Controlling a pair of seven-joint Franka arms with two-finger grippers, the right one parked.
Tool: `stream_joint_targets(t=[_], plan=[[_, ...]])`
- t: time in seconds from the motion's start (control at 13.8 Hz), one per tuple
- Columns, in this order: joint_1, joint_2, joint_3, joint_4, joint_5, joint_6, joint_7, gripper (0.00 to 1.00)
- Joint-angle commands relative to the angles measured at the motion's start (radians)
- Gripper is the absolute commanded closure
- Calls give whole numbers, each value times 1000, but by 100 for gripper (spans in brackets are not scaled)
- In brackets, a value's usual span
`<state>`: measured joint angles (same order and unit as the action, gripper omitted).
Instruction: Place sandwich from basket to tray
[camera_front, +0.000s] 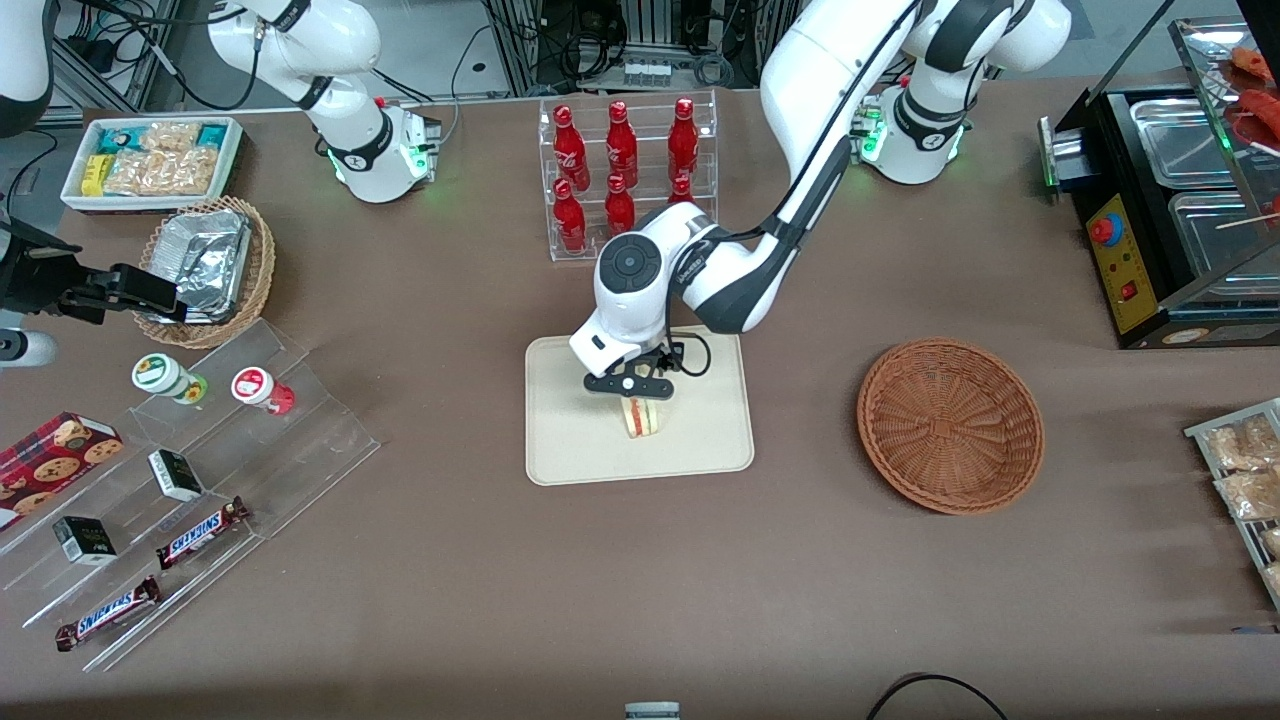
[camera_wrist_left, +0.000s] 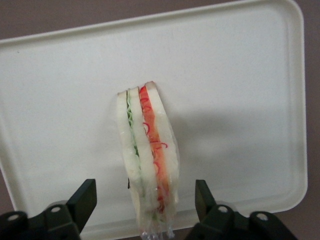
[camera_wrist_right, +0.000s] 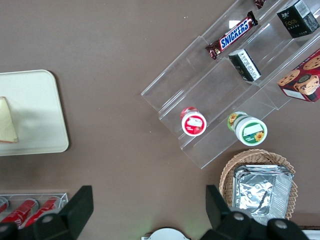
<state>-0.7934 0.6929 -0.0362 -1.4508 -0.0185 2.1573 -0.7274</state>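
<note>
Sandwich (camera_wrist_left: 147, 160) stands on its edge on tray (camera_front: 715, 440) | basket (camera_front: 950, 425) is bare | my gripper (camera_front: 640, 398) is spread wide around it, not pinching | I think only lifting away is left

Lab mock snack shop: cabling (camera_front: 600, 40), bottle rack (camera_front: 625, 170).

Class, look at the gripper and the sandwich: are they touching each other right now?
Apart. In the left wrist view the gripper is open; each of its fingers stands clear of the sandwich, with pale tray showing in the gaps. The sandwich rests on the tray.
</note>
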Motion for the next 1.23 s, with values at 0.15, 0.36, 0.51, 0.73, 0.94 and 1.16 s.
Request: stream_joint_targets(t=[0.15,0.36,0.51,0.73,0.94,1.16], plan=[[95,-225,9,-14,15,-271,-30,0],[187,-395,10,-103,28,-343,18,0],[241,-520,10,-207,22,-365,155,0],[348,-647,10,-281,23,-423,303,0],[475,-713,10,-276,23,-537,500,0],[568,-776,12,-275,26,-599,617,0]])
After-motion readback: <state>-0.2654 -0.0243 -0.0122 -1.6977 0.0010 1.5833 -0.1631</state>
